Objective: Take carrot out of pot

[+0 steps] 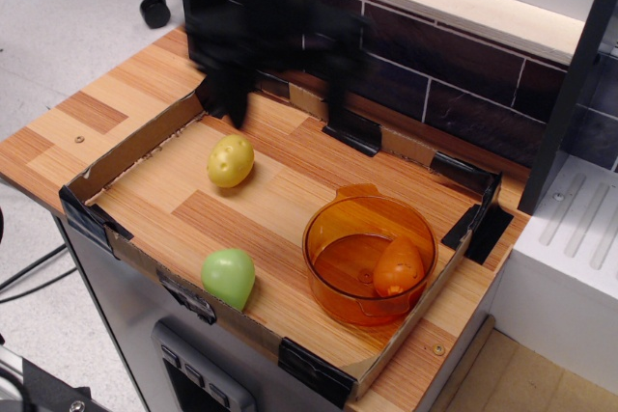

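- The tray (pixel 135 147), a shallow cardboard-walled wooden board, holds everything; nothing is out of the pot yet, so the whole task is left
- The gripper (pixel 285 94) hangs blurred above the tray's far edge, well apart from the pot; its two fingers seem spread wide with nothing between them
- The pot (pixel 333 291) stands in the tray's near right corner
- The carrot (pixel 399 265) lies inside the pot, against its right wall

Dark tiled wall (pixel 454 74) behind wood counter (pixel 87 123) w/ grey floor (pixel 58 16)
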`<state>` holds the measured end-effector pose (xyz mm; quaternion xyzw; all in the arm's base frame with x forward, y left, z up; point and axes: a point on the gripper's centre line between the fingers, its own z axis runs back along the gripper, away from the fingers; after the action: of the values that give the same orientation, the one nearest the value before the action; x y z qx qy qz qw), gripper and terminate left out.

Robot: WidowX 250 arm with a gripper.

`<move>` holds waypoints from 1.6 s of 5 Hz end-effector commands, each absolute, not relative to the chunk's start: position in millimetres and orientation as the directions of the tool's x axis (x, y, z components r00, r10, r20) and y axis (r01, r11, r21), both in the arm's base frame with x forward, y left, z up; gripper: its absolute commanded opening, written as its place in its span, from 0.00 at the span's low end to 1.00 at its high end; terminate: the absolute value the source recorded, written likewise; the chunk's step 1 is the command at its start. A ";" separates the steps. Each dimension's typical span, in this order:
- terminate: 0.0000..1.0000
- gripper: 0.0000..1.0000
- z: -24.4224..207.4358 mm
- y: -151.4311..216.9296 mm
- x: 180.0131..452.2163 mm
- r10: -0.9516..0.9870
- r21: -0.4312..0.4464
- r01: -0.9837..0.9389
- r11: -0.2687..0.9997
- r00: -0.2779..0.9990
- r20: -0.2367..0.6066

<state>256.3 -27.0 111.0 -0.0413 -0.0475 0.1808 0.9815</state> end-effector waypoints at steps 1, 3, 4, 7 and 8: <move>0.00 1.00 90.9 -74.5 261.7 0.439 -0.115 -0.426 0.897 0.890 0.126; 0.00 1.00 69.4 -75.7 258.5 0.466 -0.102 -0.456 0.884 0.879 0.107; 0.00 1.00 56.9 -76.3 259.6 0.474 -0.077 -0.469 0.880 0.878 0.062; 0.00 1.00 39.3 -73.1 256.8 0.474 -0.059 -0.472 0.880 0.880 0.024; 0.00 1.00 33.0 -72.3 256.4 0.473 -0.051 -0.472 0.880 0.881 0.020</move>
<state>248.5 -72.7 24.9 -0.0169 -0.0055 0.2469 0.9689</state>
